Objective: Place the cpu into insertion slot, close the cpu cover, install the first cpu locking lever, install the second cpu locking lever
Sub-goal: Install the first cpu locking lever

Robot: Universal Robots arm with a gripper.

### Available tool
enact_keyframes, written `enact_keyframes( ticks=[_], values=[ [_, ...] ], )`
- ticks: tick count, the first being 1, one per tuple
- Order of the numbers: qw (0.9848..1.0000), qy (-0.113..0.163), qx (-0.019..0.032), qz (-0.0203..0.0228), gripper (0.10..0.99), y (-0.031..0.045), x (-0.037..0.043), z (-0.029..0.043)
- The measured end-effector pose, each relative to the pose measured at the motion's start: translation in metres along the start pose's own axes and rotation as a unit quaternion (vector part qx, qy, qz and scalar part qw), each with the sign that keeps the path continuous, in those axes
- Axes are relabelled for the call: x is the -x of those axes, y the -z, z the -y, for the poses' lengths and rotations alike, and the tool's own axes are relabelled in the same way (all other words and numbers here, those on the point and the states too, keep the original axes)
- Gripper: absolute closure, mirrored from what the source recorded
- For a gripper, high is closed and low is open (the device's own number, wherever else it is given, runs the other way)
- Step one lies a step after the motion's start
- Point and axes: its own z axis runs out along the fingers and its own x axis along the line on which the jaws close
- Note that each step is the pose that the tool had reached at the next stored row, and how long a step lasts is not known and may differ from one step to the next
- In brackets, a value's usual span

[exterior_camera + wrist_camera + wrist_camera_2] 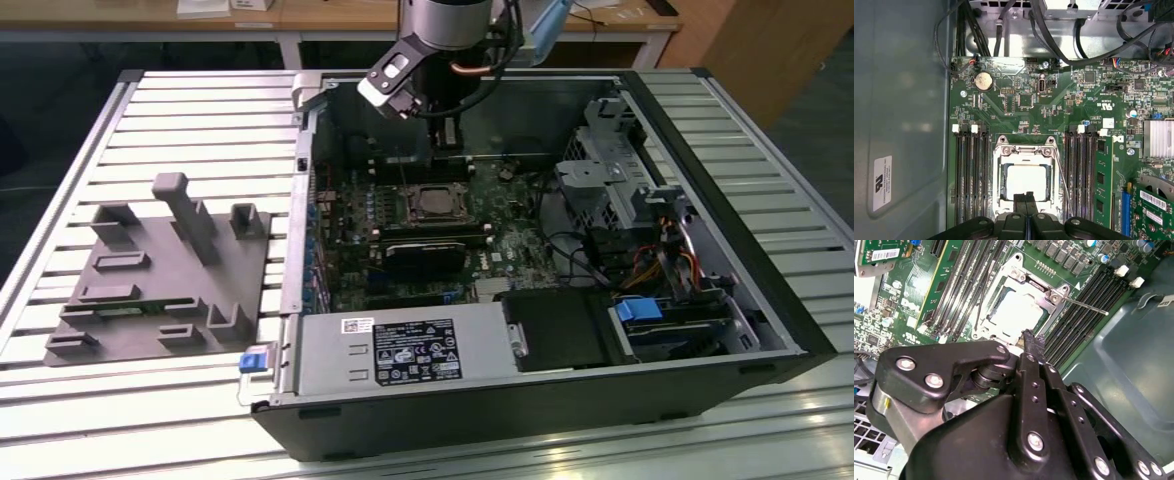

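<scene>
While the end effector (1026, 201) hangs over one edge of the insertion slot (1002, 186) with its two fingers pressed together and nothing between them, the cpu (1026, 181) lies flat in that slot, its silver top facing up and its edges square with the long memory slots (971, 175) on either side. The cpu cover (1026, 146) lies down around the chip, which shows through its square window. One locking lever (1063, 177), a thin metal rod, stands free of the frame; its long axis runs nearly along the memory slots and splays slightly away from the cover toward its loose tip. Whether the fingertips touch the cover I cannot tell. In the exterior view the open computer case (534, 415) sits on a slatted bench (187, 110), with the chip near the middle of the motherboard (350, 240) and the arm reaching in from 12 o'clock. A grey fixture block (160, 270) rests on the bench at 9 o'clock of the case
</scene>
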Motion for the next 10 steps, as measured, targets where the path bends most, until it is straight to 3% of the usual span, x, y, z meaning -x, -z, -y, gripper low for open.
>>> enact_keyframes(
  ticks=[10],
  values=[
    [0.9993,0.036,-0.0006,-0.0007,0.980,0.0000,0.0000,0.0000]
  ],
)
